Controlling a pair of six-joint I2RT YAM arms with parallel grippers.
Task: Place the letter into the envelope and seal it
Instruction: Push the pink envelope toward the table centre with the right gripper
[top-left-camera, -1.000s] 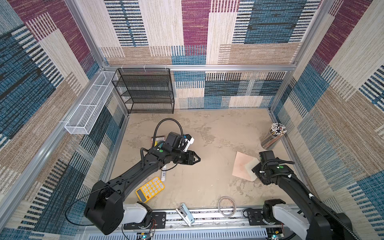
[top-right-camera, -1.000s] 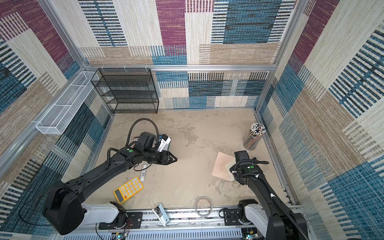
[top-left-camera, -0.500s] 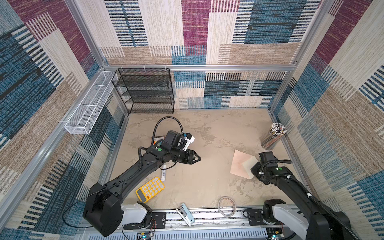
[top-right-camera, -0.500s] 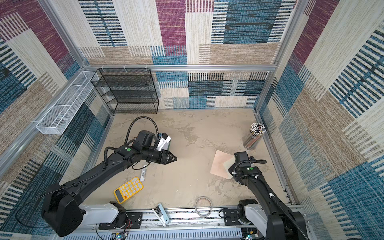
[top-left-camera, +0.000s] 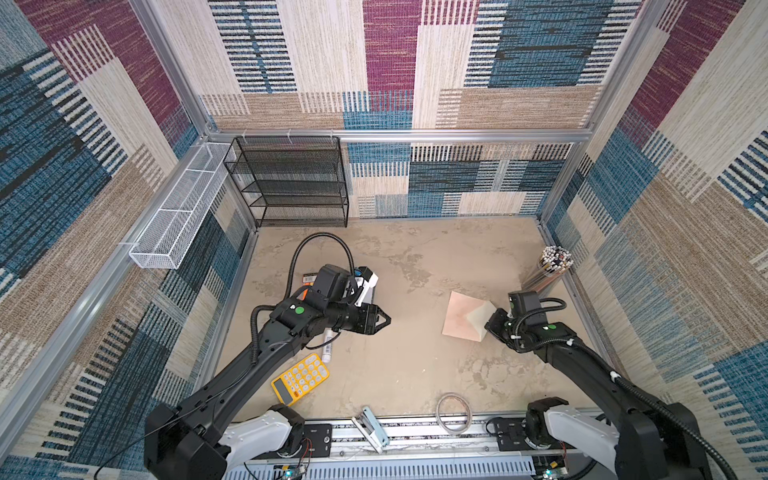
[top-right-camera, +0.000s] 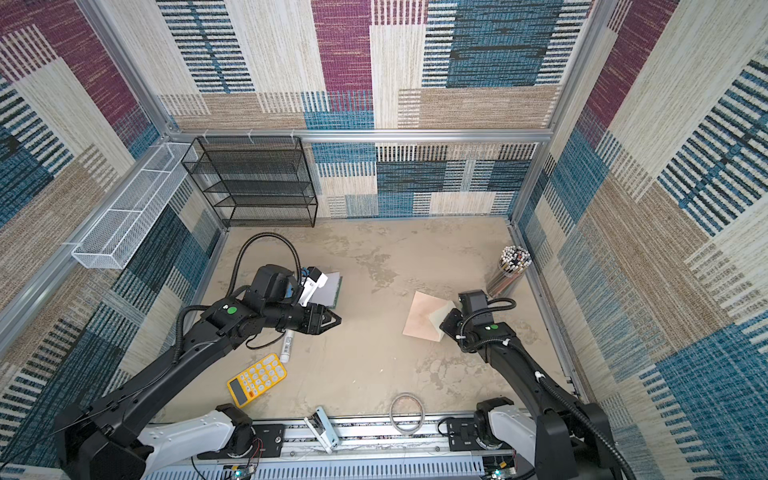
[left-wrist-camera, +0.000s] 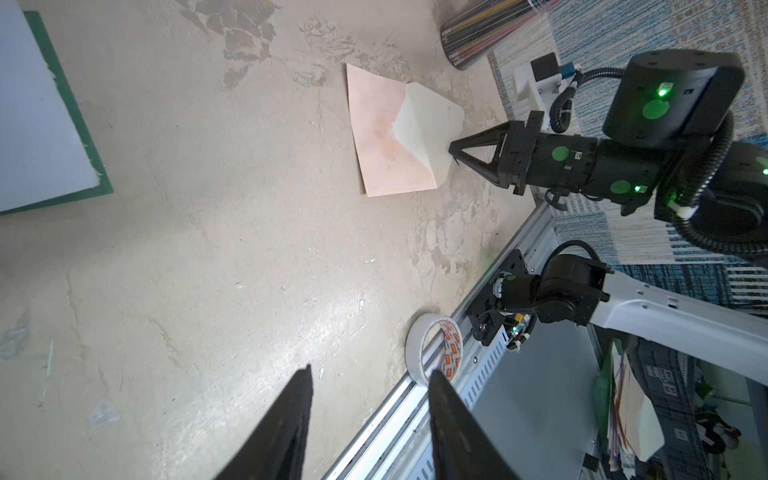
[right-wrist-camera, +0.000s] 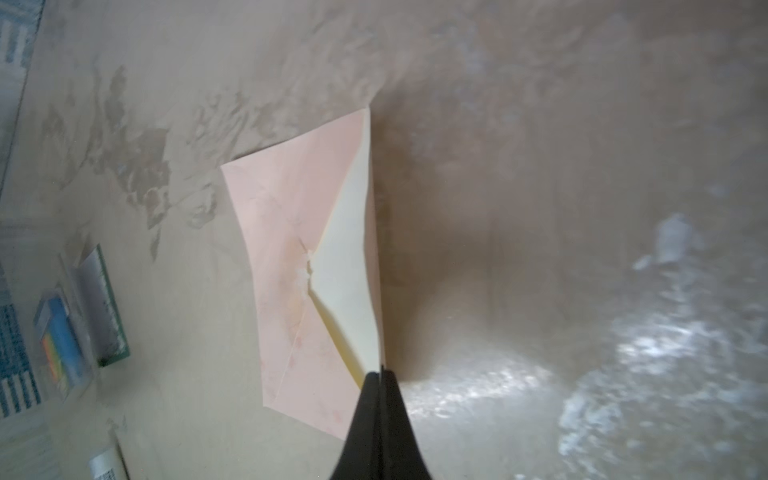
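Observation:
The peach-pink envelope (top-left-camera: 459, 318) (top-right-camera: 419, 318) lies on the table right of centre. Its cream flap (left-wrist-camera: 428, 120) (right-wrist-camera: 345, 266) is folded open and raised. My right gripper (top-left-camera: 490, 322) (left-wrist-camera: 453, 151) (right-wrist-camera: 380, 374) is shut on the flap's outer edge. The letter (top-right-camera: 326, 289) (left-wrist-camera: 37, 112), white with a green border, lies flat at the left. My left wrist camera partly hides it in both top views. My left gripper (top-left-camera: 384, 321) (top-right-camera: 336, 321) (left-wrist-camera: 370, 370) hovers open and empty between letter and envelope, pointing toward the envelope.
A yellow calculator (top-left-camera: 300, 378) and a white tube (top-left-camera: 327, 347) lie under my left arm. A tape roll (top-left-camera: 453, 413) and a small stapler-like tool (top-left-camera: 372, 428) sit at the front rail. A pencil cup (top-left-camera: 548, 270) stands by the right wall. A black mesh shelf (top-left-camera: 291, 183) stands at the back left.
My right gripper has gone from open to shut on the envelope's flap, and the envelope has shifted slightly left. My left arm has risen a little and drawn back to the left.

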